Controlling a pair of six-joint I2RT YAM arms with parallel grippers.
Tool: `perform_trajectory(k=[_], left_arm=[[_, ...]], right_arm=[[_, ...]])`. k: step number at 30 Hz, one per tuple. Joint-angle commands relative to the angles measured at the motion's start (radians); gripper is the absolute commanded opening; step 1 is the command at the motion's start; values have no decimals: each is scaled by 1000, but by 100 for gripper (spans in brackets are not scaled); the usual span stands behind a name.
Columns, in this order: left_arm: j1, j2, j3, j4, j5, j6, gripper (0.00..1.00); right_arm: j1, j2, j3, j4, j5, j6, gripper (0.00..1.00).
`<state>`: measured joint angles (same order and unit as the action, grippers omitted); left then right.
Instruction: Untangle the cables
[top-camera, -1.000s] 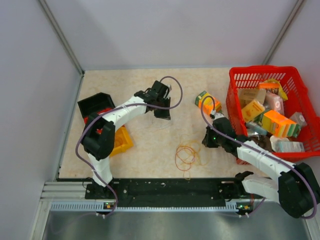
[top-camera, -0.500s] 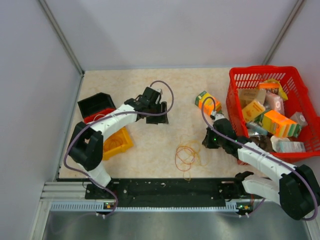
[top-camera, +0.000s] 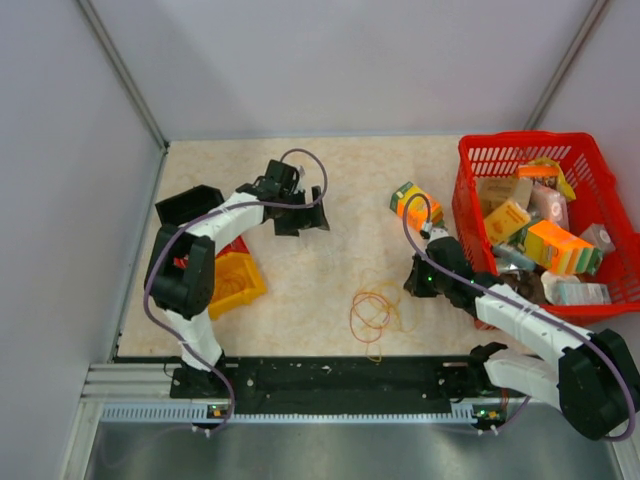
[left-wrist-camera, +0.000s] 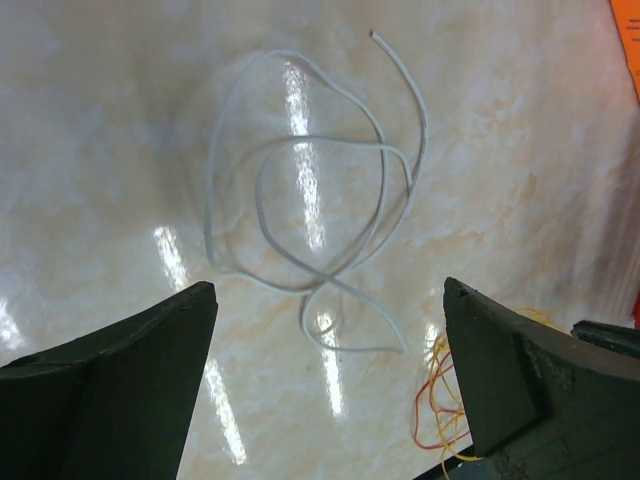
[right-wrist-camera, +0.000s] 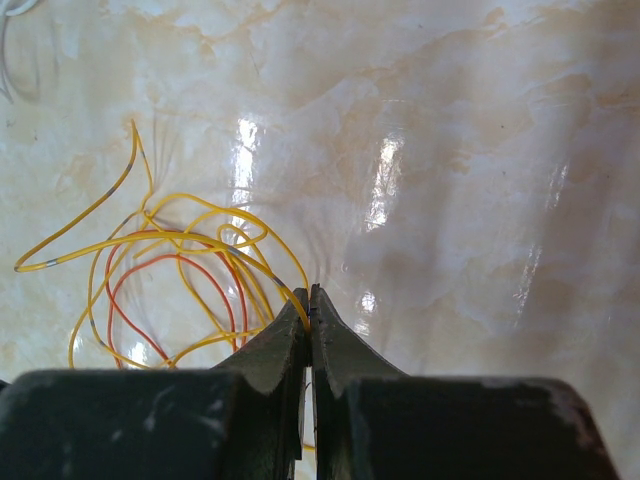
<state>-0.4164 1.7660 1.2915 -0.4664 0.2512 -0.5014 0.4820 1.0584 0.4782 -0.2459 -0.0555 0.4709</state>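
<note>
**Overhead and wrist views, read left to right.** A black bin (top-camera: 188, 205) and a yellow bin (top-camera: 240, 282) sit at the left edge of the bench (top-camera: 350, 170). Over the last 1 s the left tool (top-camera: 300, 216) has swung back and leftward, away from bench centre toward the bins. Its fingers (left-wrist-camera: 130, 370) stand wide apart with nothing between them. Below it the white cable (left-wrist-camera: 320, 141) lies alone in loose crossing loops, apart from the tangle (top-camera: 372, 312) of red, orange and yellow cables near the front edge. This suggests 1 cable is already freed and the left arm is clearing away from the work. The right tool (top-camera: 415, 285) has not moved and is pressed fully closed on a yellow strand (right-wrist-camera: 180, 238) at the tangle's right margin. Open bench lies behind and left of the tangle. To the right, an orange box (top-camera: 415, 203) and the red basket (top-camera: 468, 215) stand close, so a rightward pull has little room.
</note>
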Motion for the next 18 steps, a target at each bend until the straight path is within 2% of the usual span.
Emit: perform_trajectory(k=[1, 3, 8, 13, 18], left_arm=[[10, 125, 121, -1, 71, 26, 98], [11, 167, 143, -9, 63, 23, 99], [7, 175, 89, 52, 68, -23, 95], [4, 113, -4, 87, 23, -26, 98], [2, -14, -67, 117, -16, -2, 98]], right_arm=[[-8, -14, -13, 46, -6, -14, 0], [-6, -15, -13, 48, -3, -14, 0], [-6, -21, -16, 46, -4, -14, 0], [-6, -21, -16, 48, -9, -15, 0], [-6, -18, -16, 50, -12, -15, 0]])
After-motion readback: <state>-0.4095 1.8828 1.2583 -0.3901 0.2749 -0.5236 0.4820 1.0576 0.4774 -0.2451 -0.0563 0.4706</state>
